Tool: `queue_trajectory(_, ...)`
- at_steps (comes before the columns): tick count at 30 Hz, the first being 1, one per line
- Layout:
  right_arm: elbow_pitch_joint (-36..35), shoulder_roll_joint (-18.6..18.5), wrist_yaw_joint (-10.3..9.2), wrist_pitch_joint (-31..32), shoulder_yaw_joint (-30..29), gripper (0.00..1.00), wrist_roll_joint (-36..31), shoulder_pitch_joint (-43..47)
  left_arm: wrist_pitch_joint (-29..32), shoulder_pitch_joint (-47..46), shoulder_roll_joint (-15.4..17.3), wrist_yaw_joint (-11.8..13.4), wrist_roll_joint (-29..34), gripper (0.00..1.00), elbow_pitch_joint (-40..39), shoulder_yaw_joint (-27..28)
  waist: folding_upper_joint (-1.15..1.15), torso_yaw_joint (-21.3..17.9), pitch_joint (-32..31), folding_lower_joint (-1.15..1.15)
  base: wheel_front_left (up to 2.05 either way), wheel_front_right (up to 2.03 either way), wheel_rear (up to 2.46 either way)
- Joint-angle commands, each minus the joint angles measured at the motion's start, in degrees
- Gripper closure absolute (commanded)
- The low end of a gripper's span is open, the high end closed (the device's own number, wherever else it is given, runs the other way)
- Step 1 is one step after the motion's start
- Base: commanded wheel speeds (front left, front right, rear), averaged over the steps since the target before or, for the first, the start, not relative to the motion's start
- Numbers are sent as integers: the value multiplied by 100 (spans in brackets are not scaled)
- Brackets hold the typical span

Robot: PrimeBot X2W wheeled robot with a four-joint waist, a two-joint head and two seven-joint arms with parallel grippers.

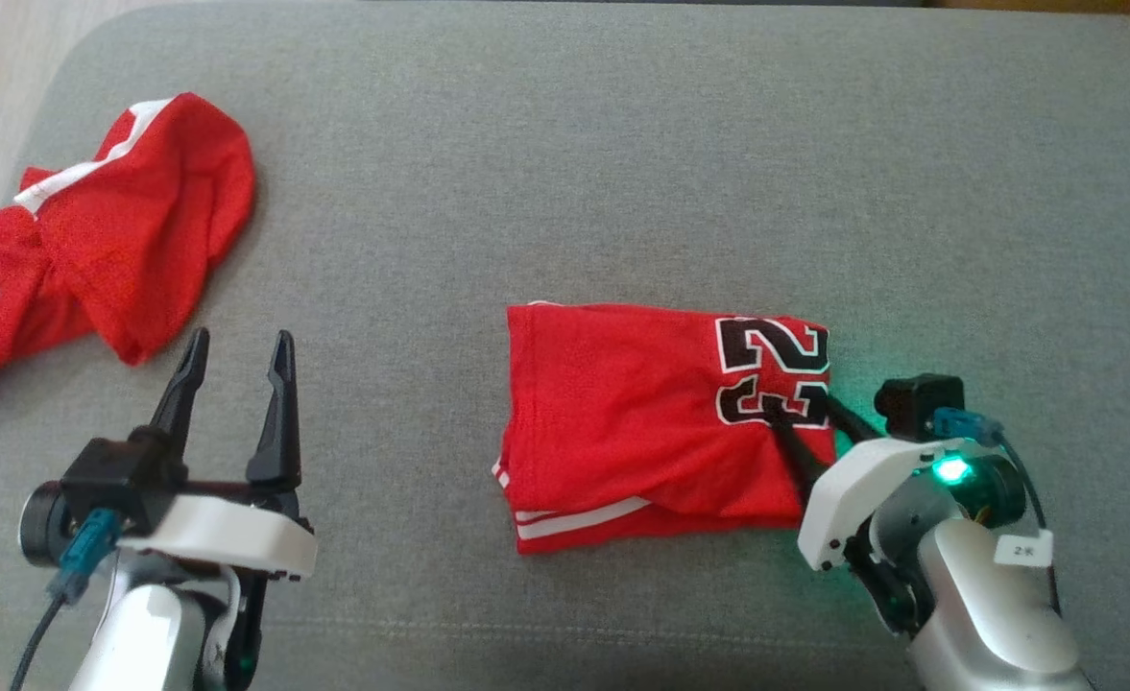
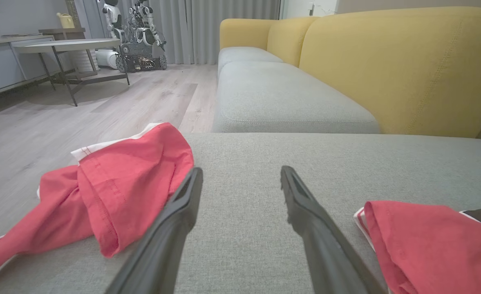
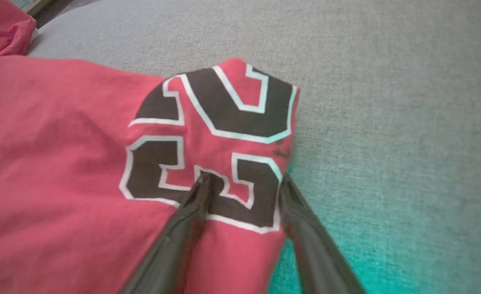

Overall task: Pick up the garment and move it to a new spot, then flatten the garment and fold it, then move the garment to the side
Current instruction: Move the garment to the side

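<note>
straddling 3 o'clock edge of folded jersey point(image 1: 622, 413) with right gripper point(image 1: 802, 405): jaws apart, not yet pinched, one finger on number print point(image 1: 771, 369), other on cushion point(image 1: 622, 144) just beside edge. likely set to grab stacked layers for shift aside. jersey lies near 5 o'clock of cushion centre. left gripper point(image 1: 241, 338) at 7 o'clock, spread wide, empty, parked clear. crumpled red garment point(image 1: 132, 230) at 10 o'clock.
</note>
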Motion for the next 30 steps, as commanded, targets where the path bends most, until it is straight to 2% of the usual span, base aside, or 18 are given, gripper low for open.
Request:
queue_trajectory(1, -77, 39, -4, 16, 194, 100, 42, -131, -78, -283, 72, -34, -11, 0, -142, 209, 0, -32, 13, 0, 0, 0, 0)
queue_trajectory(8, -281, -155, -4, -114, 335, 100, 8, -209, -131, -302, 84, -36, -2, 0, -103, 209, 0, -247, 19, 0, 0, 0, 0)
queue_trajectory(13, -558, -380, -4, -69, 246, 100, -111, -240, -141, -301, 109, -43, 7, 0, -173, 181, 0, -584, 75, 0, 0, 0, 0)
queue_trajectory(21, -679, -739, -4, -24, -576, 100, -274, -738, -101, -498, 174, -74, 30, 0, -293, 131, 0, -1189, 332, 0, 0, 0, 0)
queue_trajectory(30, 153, -1295, -4, -198, -1460, 100, -564, -1888, -17, -1035, 230, -199, 123, 0, -405, -33, 0, -1374, 864, 0, 0, 0, 0)
